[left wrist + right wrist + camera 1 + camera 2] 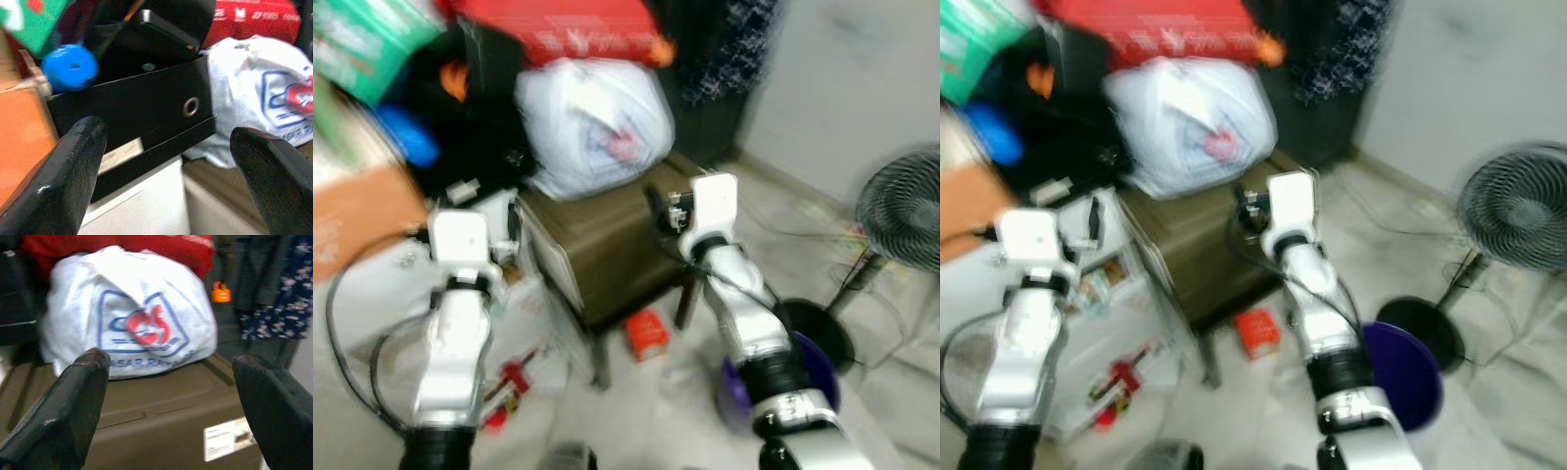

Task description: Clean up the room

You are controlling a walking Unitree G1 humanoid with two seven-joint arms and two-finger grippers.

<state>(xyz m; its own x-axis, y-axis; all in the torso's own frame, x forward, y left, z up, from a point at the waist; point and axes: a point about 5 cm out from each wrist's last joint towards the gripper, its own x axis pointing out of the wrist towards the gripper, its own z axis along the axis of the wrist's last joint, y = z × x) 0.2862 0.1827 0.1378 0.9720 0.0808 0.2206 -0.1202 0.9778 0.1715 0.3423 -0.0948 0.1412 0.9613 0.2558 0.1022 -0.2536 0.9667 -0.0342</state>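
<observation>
Overhead | white bag [592,122] on brown trunk [607,240] | fan [901,211] on pale floor [636,411]

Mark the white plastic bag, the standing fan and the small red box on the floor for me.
white plastic bag [592,122], left eye view, middle of its bulging front.
standing fan [1518,211], right eye view, centre of its round grille.
small red box [647,333], left eye view, its top face.

White bag [592,122]: one
Brown box [607,240]: one
Fan [901,211]: one
Red packet [647,334]: one (on the floor)
Purple bowl [1408,377]: one
Blue ball [69,67]: one
Grippers: two, left [166,161], right [168,396]
</observation>
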